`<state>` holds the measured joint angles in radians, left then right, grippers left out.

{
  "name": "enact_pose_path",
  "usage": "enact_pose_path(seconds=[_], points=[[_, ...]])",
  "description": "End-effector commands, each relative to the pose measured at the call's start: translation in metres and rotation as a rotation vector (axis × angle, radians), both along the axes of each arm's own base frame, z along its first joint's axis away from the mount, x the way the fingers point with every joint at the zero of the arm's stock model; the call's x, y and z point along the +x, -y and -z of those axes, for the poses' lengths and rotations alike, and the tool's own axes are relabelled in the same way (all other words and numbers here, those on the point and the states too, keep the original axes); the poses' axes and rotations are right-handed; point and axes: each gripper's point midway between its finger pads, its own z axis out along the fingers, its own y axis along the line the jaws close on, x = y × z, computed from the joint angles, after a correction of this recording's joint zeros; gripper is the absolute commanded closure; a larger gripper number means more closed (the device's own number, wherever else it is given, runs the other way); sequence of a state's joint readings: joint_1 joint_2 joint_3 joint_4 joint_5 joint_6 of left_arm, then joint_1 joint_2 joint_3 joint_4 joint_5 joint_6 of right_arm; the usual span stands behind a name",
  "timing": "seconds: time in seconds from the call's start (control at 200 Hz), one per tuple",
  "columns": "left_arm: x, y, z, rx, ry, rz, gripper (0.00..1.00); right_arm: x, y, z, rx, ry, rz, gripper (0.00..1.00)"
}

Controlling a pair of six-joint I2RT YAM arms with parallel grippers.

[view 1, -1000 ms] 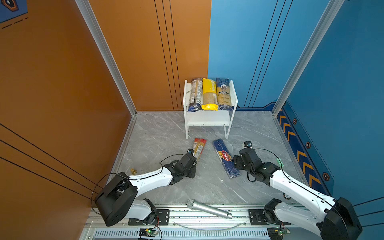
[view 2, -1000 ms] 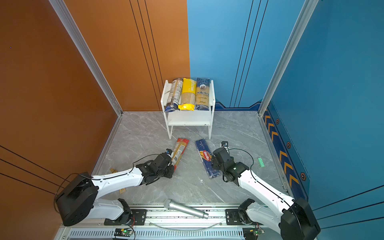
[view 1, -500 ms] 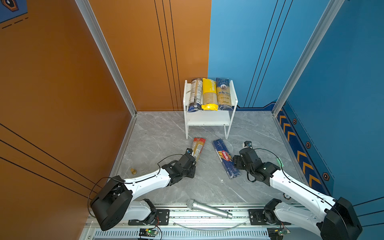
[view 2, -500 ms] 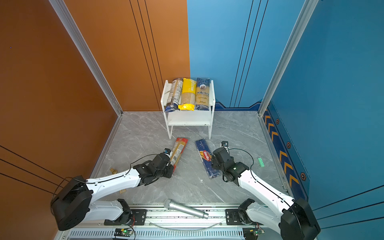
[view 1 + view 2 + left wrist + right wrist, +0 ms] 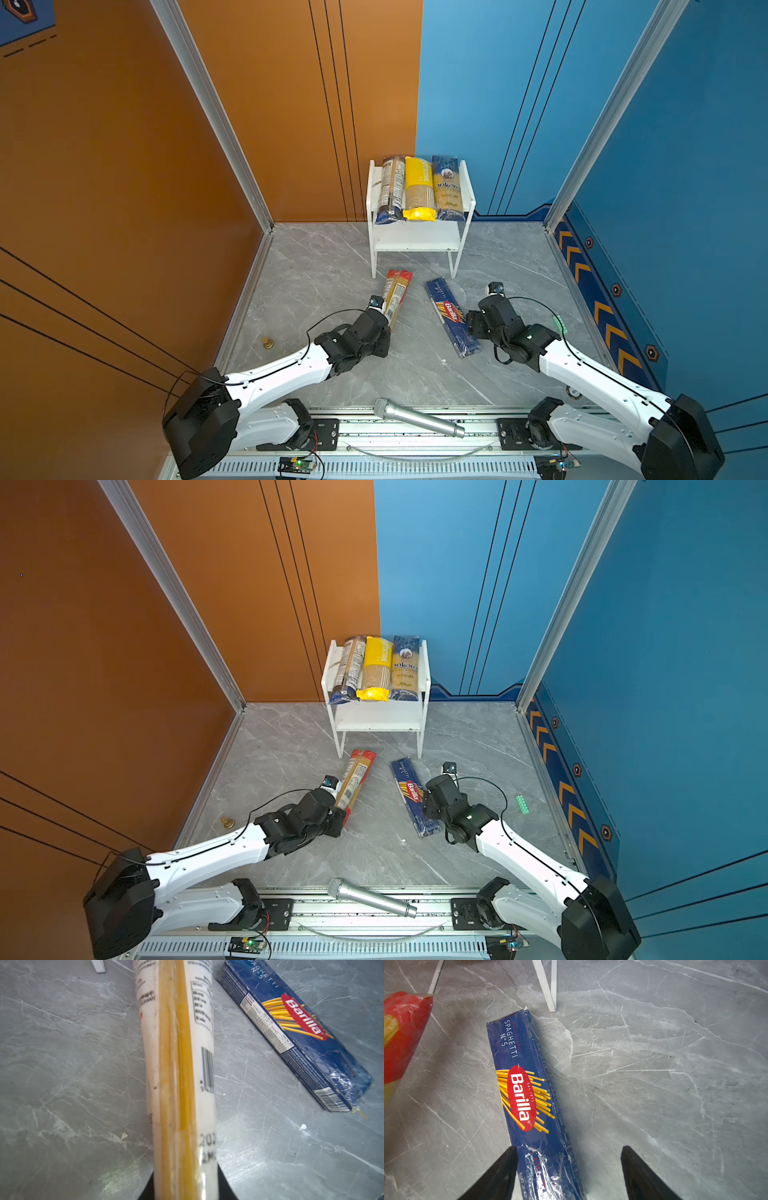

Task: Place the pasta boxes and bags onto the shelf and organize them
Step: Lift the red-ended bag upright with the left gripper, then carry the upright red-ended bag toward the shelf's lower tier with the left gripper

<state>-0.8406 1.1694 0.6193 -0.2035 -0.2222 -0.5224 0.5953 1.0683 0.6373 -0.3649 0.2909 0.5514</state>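
The shelf point(image 5: 415, 243) point(image 5: 378, 723) stands at the back, with three packs side by side on its top board: a clear one with dark-blue ends point(image 5: 390, 189), a yellow one point(image 5: 419, 187) and the dark-blue Ankara point(image 5: 448, 189). Its lower board is bare. My left gripper point(image 5: 384, 328) point(image 5: 185, 1188) is shut on the near end of the red-ended pack point(image 5: 397, 291) point(image 5: 178, 1064), which points toward the shelf. The right gripper point(image 5: 469, 328) point(image 5: 569, 1167) is open above the Barilla box point(image 5: 451, 316) point(image 5: 527, 1095), which lies flat on the floor. One finger is over its edge.
A silver microphone point(image 5: 417, 417) lies on the front rail between the arm bases. A small brass object point(image 5: 267, 343) sits by the left wall and a green piece point(image 5: 522, 804) by the right. The shelf's thin white legs point(image 5: 550, 991) stand just beyond both packs.
The left arm has swung slightly, and the red-ended pack in its grip has barely shifted toward the shelf. The right arm and the Barilla box have not moved.
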Motion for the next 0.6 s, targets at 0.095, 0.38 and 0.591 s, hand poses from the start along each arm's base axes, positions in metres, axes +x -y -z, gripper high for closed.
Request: enact_pose_path(seconds=[0.095, 0.38, 0.591], points=[[0.02, 0.02, -0.076, -0.151, 0.175, -0.057, 1.0, 0.002, 0.0, -0.003, 0.016, 0.014, 0.018, 0.24], [0.008, 0.038, -0.095, -0.185, 0.159, 0.031, 1.0, 0.002, 0.001, -0.003, 0.015, 0.014, 0.018, 0.24], [-0.001, 0.044, -0.118, -0.222, 0.18, 0.055, 1.0, 0.002, 0.001, -0.002, 0.014, 0.012, 0.018, 0.24]])
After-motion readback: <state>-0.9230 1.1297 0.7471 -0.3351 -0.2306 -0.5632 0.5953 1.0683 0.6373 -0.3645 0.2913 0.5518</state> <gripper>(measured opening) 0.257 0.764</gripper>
